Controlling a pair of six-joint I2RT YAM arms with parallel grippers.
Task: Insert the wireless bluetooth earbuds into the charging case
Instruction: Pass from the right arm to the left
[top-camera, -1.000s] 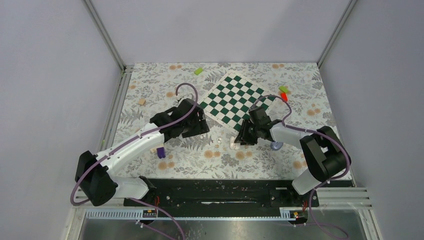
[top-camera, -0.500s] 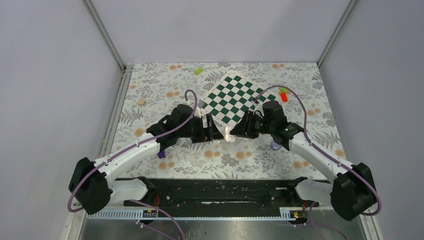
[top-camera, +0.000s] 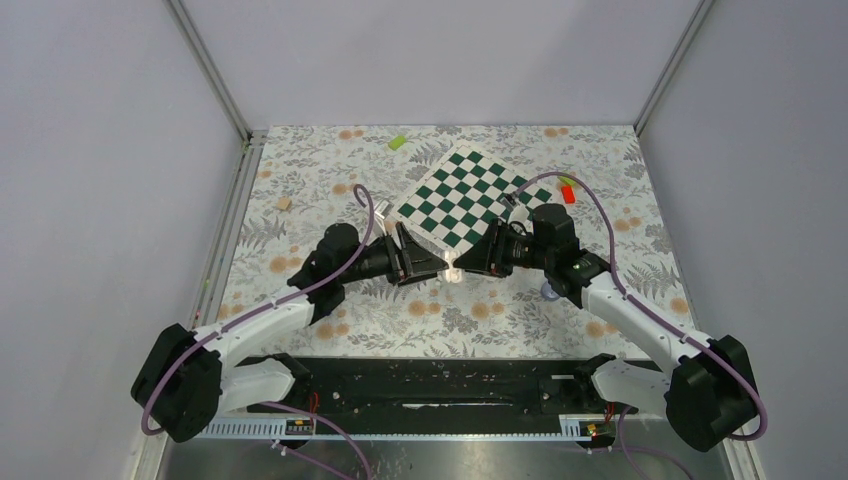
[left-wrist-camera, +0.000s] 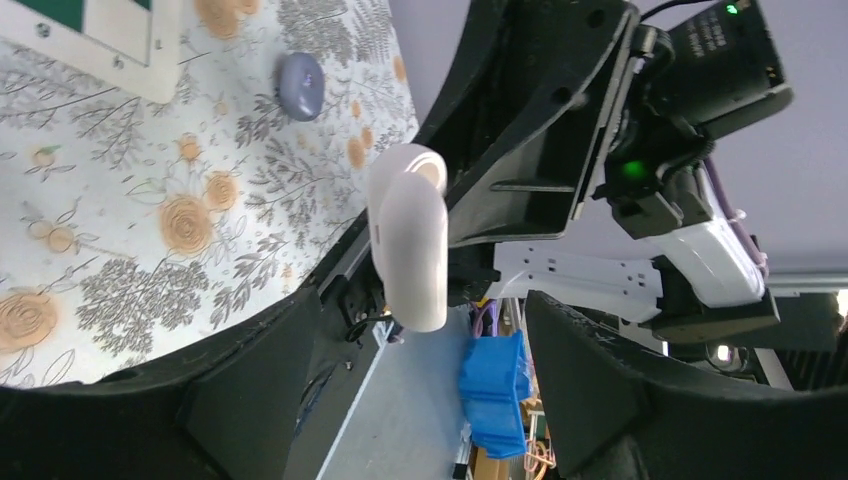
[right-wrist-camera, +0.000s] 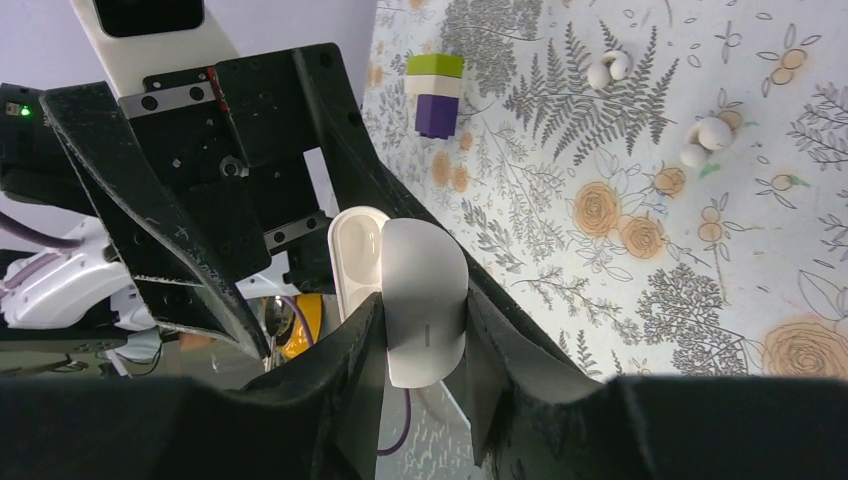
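Plainly, little is done yet: neither bud is in. Above the middle of the worktop (top-camera: 300, 180), somewhat toward its near edge, the right gripper (right-wrist-camera: 422, 315) pinches the charging case (right-wrist-camera: 424, 290) in the air. The left gripper (left-wrist-camera: 425, 345) faces it, jaws spread, holding nothing. The case is smooth, white and pebble-shaped, its lid apparently hinged open. Both wireless bluetooth earbuds (right-wrist-camera: 608, 68), tiny and glossy white, lie near each other on the worktop, yet to be lifted and seated.

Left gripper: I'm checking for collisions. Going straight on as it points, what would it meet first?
Most likely the charging case, held up by the right gripper, straight ahead of the open left gripper; the gap is hard to judge.
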